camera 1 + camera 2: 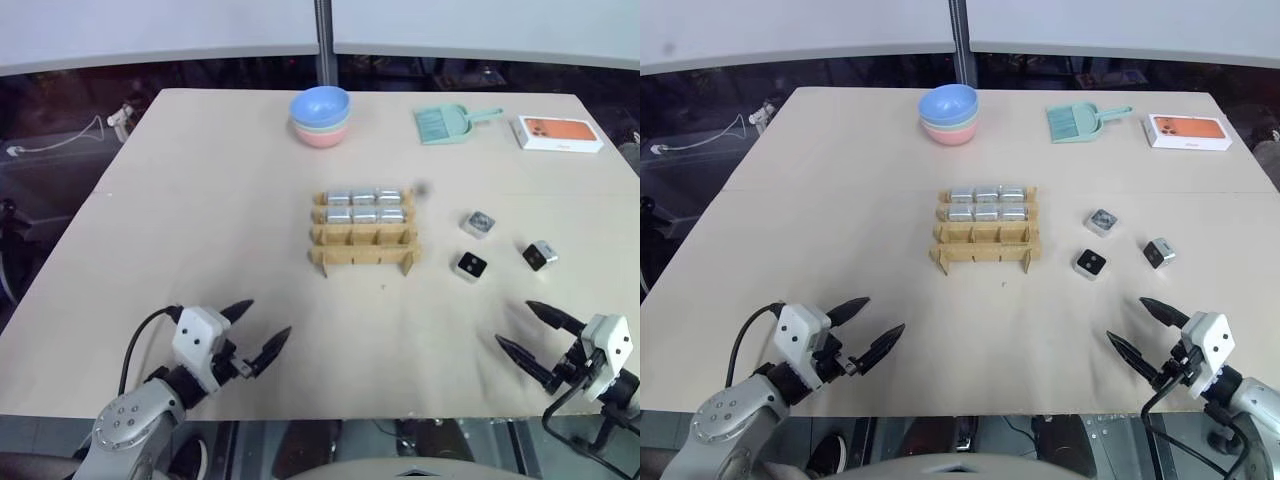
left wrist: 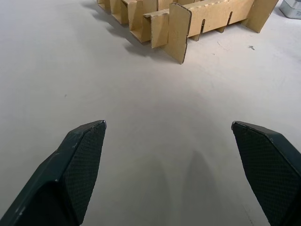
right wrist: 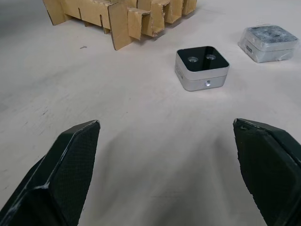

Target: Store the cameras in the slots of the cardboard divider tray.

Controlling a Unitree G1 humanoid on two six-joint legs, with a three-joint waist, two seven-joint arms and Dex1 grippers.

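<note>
Both jaws wide: right gripper (image 1: 1148,336) should straddle the nearest camera (image 1: 1090,263) squarely, centre-right, before closing.

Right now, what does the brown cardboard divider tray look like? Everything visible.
The brown corrugated cardboard divider tray is a grid of interlocking strips on notched feet, standing upright mid-table. Its two far rows hold six silver-grey cube cameras; the near rows look empty. Neither gripper touches it.

tray (image 2: 207,19) cut off, stored cameras (image 1: 364,206) lenses indiscernible
</note>
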